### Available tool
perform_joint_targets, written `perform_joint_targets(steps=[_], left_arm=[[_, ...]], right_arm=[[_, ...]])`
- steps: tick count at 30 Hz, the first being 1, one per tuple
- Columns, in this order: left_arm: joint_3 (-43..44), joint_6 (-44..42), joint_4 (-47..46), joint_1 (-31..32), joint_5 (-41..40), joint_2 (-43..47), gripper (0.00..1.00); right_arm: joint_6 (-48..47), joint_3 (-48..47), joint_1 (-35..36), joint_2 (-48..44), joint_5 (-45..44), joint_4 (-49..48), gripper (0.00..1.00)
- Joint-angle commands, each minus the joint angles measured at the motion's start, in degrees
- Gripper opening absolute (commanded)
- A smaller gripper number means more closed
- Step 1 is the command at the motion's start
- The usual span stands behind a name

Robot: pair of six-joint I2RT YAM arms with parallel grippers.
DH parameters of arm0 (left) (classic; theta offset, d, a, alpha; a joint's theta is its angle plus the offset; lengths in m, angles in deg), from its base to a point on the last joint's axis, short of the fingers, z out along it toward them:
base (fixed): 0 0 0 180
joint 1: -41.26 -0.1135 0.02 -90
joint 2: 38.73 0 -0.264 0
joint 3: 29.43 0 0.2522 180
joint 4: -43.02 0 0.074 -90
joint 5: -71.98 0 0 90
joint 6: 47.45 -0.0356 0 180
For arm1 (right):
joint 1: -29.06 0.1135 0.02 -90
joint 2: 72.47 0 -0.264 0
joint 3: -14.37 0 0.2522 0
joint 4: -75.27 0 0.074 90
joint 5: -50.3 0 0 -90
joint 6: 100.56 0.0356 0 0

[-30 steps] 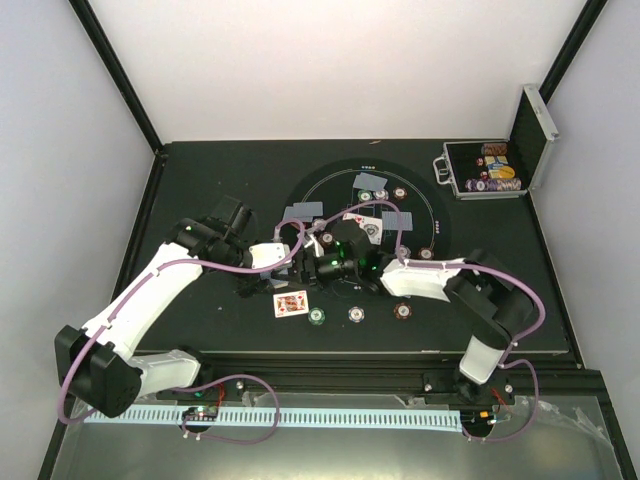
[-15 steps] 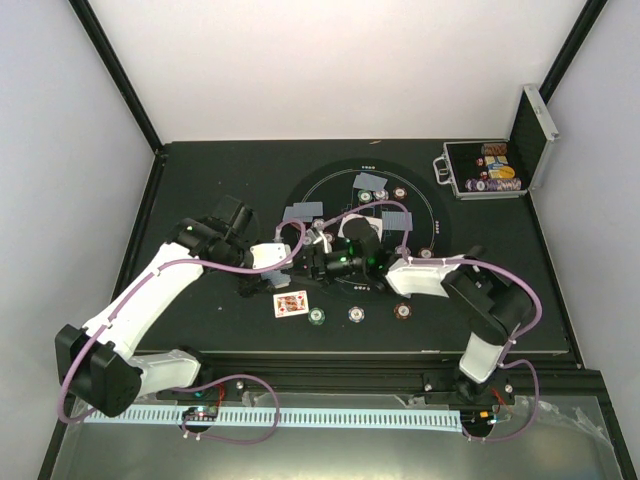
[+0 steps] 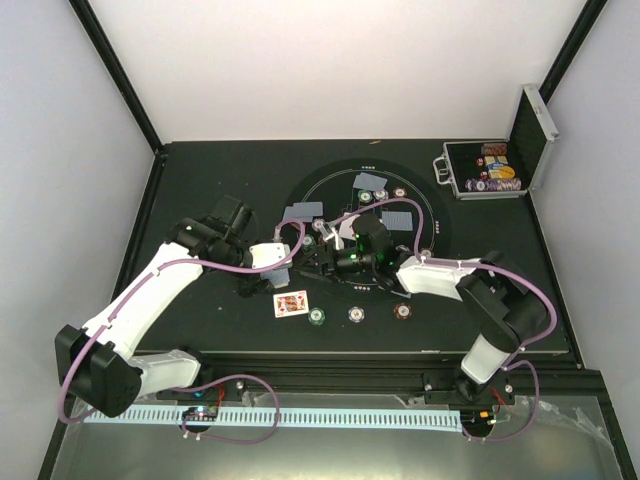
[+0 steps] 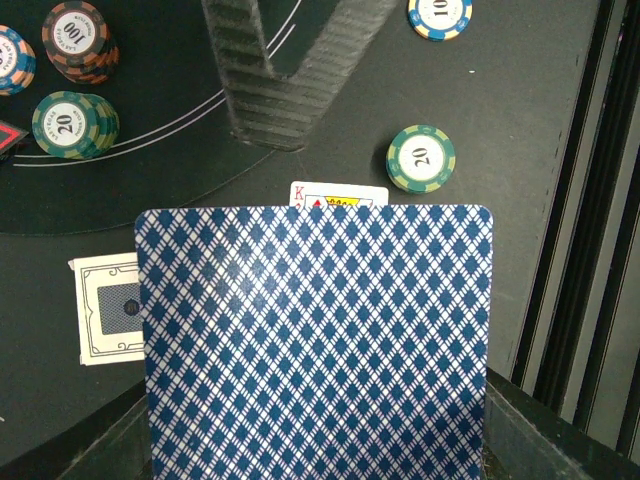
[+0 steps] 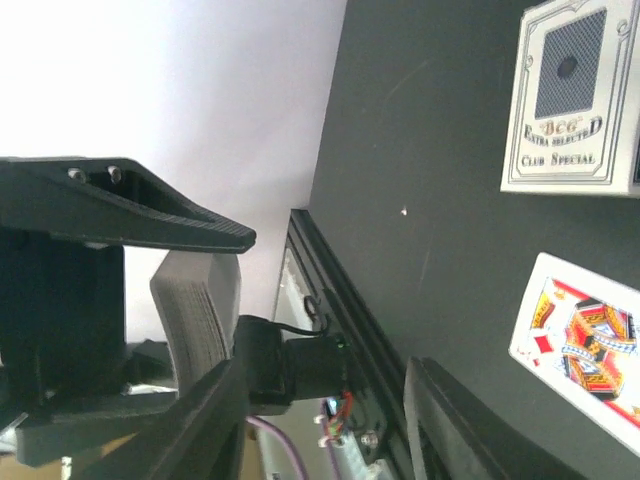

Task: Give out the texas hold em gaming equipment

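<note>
Deck on the left: clamping the left gripper point(image 3: 297, 263) tight around the deck point(image 4: 315, 340) of blue-diamond-backed cards, holding it flat above the black table point(image 3: 210, 190), hiding most of the face-up king point(image 3: 290, 303) in the wrist view. Hovering the right gripper point(image 5: 328, 390) just beside that deck, fingers point(image 5: 445, 430) standing partway apart. Showing a green chip point(image 4: 421, 158) lying near the king, and a white-bordered card box point(image 4: 108, 308) peeking out on the deck's other side.

Right tool point(image 5: 238, 300) pivoted, rear end swung up-table; jaws open beside deck point(image 4: 315, 340); right arm shifted rightward.
</note>
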Motion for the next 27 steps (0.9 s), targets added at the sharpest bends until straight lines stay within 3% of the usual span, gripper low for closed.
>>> perform_joint_targets(steps=[1, 4, 12, 27], left_arm=[[2.03, 0.38, 0.20, -0.16, 0.76, 0.33, 0.02], [2.08, 0.47, 0.27, -0.21, 0.86, 0.15, 0.02], [1.78, 0.34, 0.06, -0.16, 0.56, 0.31, 0.02], [2.38, 0.47, 0.29, -0.16, 0.86, 0.07, 0.02]], right_arm=[[-0.18, -0.33, 0.51, -3.32, -0.34, 0.21, 0.52], [-1.24, -0.79, 0.51, -4.90, -1.35, 2.47, 0.61], [-3.05, -1.47, 1.71, -6.53, -2.11, 5.06, 0.64], [-0.44, -10.19, 7.95, 5.18, 0.02, 0.61, 0.67]])
